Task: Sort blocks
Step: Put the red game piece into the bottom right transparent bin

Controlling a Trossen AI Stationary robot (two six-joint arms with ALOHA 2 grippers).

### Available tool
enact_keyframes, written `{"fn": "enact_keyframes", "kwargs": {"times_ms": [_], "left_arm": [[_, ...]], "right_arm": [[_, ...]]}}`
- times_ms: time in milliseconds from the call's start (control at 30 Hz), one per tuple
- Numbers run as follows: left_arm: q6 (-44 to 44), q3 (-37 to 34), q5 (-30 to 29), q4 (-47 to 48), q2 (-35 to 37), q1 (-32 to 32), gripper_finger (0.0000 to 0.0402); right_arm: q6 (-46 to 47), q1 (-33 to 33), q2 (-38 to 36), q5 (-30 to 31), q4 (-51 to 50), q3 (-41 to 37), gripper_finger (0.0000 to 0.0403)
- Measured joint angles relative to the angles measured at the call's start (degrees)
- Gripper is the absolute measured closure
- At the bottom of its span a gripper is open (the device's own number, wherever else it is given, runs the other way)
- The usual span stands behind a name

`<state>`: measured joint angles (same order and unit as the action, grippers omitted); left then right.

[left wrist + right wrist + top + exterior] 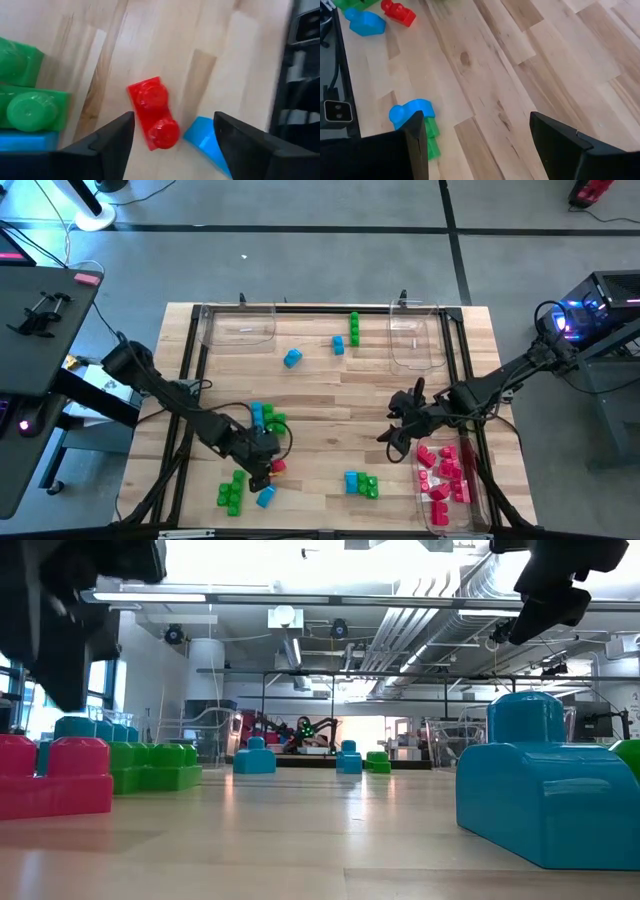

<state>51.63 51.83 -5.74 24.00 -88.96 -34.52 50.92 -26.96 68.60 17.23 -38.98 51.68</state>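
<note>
left gripper [172, 145] fingers apart, hovering over a red two-stud block [154, 112] on the desk [330, 410], light blue block [205, 142] just beside it | right gripper [400, 425] fingers apart above bare wood near the tray [478, 515] of red-pink blocks [445, 470] | green and blue blocks [360, 483] scattered in small clusters

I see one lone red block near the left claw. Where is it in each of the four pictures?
High view: the red block lies at the left gripper, near the front edge.
Low view: at far left, a pink-red block, probably the same one.
Left wrist view: centre, between the open fingers.
Right wrist view: far corner, small.
Shared landmark: the blue block beside it.
</note>
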Motion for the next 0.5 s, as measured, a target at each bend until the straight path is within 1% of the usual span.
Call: {"fn": "enact_keyframes", "kwargs": {"times_ms": [167, 433, 500], "left_arm": [[0.7, 0.0, 0.1, -2.3, -3.4, 0.0, 0.0135], [4.0, 0.0, 0.3, -2.0, -9.6, 0.0, 0.0137], [5.7, 0.1, 0.5, -1.9, -10.1, 0.1, 0.0137]], "right_arm": [[0.0, 0.0, 0.0, 0.3, 0.0, 0.0, 0.0174], [0.0, 0.0, 0.0, 1.3, -0.2, 0.0, 0.0174], [0.0, 0.0, 0.0, 1.3, -0.2, 0.0, 0.0174]]}}
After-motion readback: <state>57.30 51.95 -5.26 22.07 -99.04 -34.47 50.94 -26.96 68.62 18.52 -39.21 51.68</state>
